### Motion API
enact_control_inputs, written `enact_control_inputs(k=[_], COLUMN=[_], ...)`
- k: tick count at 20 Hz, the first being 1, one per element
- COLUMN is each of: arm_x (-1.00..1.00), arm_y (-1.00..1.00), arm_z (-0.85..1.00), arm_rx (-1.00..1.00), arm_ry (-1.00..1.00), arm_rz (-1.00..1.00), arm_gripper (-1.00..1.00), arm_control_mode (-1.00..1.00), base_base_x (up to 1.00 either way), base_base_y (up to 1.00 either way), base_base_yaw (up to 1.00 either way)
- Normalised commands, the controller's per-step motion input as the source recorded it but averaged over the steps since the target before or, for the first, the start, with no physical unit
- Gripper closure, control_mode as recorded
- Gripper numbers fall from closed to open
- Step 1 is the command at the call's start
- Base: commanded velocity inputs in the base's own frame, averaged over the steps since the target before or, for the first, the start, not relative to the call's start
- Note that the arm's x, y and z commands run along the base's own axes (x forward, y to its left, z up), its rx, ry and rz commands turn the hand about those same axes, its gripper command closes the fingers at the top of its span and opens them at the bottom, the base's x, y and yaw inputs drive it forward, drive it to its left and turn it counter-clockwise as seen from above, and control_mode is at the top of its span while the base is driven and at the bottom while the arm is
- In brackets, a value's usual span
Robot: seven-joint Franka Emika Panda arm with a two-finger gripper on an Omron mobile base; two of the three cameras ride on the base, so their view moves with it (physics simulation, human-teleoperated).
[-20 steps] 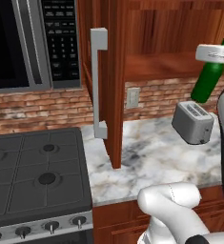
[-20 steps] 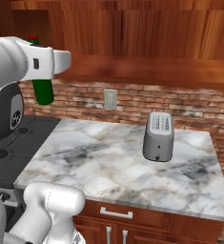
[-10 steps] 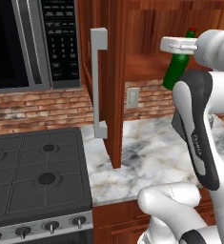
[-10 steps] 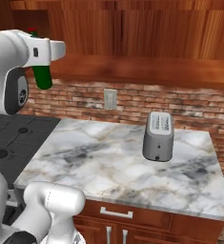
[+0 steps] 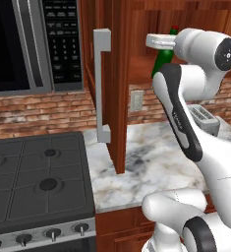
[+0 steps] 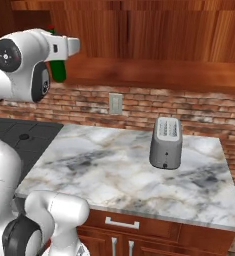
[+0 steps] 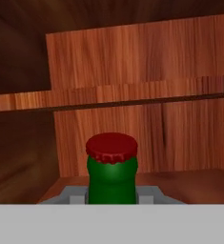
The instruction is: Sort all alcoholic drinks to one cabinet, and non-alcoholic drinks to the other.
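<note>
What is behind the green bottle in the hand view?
Behind the green bottle are the cabinet's wooden back wall and one shelf edge. The bottle covers the cabinet floor directly behind it.

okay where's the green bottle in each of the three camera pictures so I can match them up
Left base view: the green bottle is upper right, partly behind the arm, at the open cabinet.
Right base view: the bottle is upper left, just under the white hand.
Hand view: the bottle is bottom centre, red cap up, held in the claw, cabinet shelf behind.
Shared landmark in both base views: the toaster on the marble counter.
</note>
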Motion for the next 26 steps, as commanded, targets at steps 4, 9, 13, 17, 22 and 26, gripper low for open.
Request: enact_control_inputs(k=[4, 9, 13, 17, 22, 26], arm_x=[0.74, 0.53, 0.49, 0.43, 0.44, 0.44], arm_y=[0.08, 0.05, 0.00, 0.00, 0.01, 0.01], arm_z=[0.01, 0.00, 0.00, 0.00, 0.00, -0.06], arm_rx=[0.00, 0.00, 0.00, 0.00, 0.00, 0.00], arm_ry=[0.00, 0.00, 0.00, 0.01, 0.04, 0.04], arm_rz=[0.00, 0.00, 0.00, 0.00, 0.00, 0.00], arm_gripper=[1.00, 1.00, 1.00, 1.00, 1.00, 1.00], arm_control_mode=[-1.00, -1.00, -1.00, -1.00, -1.00, -1.00], base_base_x=[0.00, 0.00, 0.00, 0.00, 0.00, 0.00], base_base_y=[0.00, 0.00, 0.00, 0.00, 0.00, 0.00], base_base_yaw=[0.00, 0.00, 0.00, 0.00, 0.00, 0.00])
